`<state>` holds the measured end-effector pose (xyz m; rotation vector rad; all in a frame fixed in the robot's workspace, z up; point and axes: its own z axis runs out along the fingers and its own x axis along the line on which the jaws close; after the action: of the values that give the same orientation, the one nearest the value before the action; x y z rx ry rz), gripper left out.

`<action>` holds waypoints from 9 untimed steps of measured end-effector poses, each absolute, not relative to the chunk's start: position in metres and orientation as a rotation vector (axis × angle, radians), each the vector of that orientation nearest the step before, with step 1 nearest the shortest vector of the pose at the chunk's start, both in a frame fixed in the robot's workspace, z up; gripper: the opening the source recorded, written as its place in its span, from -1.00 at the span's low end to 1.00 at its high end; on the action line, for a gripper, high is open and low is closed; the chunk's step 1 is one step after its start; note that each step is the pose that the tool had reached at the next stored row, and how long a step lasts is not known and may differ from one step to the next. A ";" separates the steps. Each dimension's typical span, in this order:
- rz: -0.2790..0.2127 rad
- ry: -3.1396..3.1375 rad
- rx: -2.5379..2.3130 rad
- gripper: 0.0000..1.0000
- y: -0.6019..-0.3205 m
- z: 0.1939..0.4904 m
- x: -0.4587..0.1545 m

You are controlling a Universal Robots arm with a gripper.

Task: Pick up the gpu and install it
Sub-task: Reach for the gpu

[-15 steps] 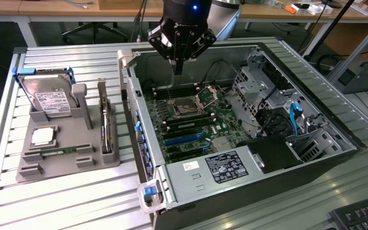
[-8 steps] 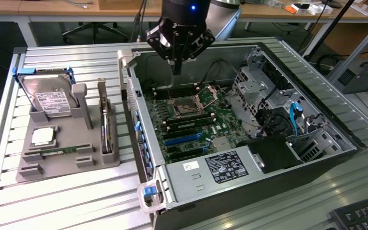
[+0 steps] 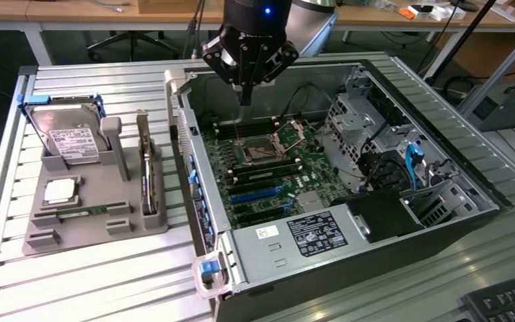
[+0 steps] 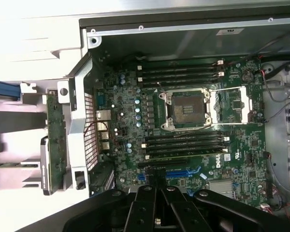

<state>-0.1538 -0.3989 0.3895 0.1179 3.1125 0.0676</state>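
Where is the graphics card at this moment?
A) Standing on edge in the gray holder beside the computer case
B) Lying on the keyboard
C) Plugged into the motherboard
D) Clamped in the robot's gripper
A: the gpu stands on edge in a slot of the gray holder, outside the computer case, while the gripper hangs shut and empty over the motherboard.

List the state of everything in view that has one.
gripper: shut, empty, over the open case.
gpu: standing on edge in the grey holder, not held.
computer case: side open, motherboard exposed.
CPU socket: latch open, empty.
hard drive: propped up in the holder.
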 end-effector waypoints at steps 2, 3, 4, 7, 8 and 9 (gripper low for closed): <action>0.068 3.112 0.118 -0.80 -0.399 0.389 -0.155; 0.068 3.112 0.118 -0.80 -0.399 0.389 -0.155; 0.068 3.112 0.118 -0.80 -0.399 0.389 -0.156; 0.068 3.112 0.118 -0.80 -0.399 0.389 -0.157; 0.068 3.113 0.118 -0.80 -0.399 0.389 -0.157; 0.068 3.112 0.118 -0.80 -0.399 0.389 -0.157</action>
<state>-0.1573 -0.3989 0.3892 0.1180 3.1125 0.0676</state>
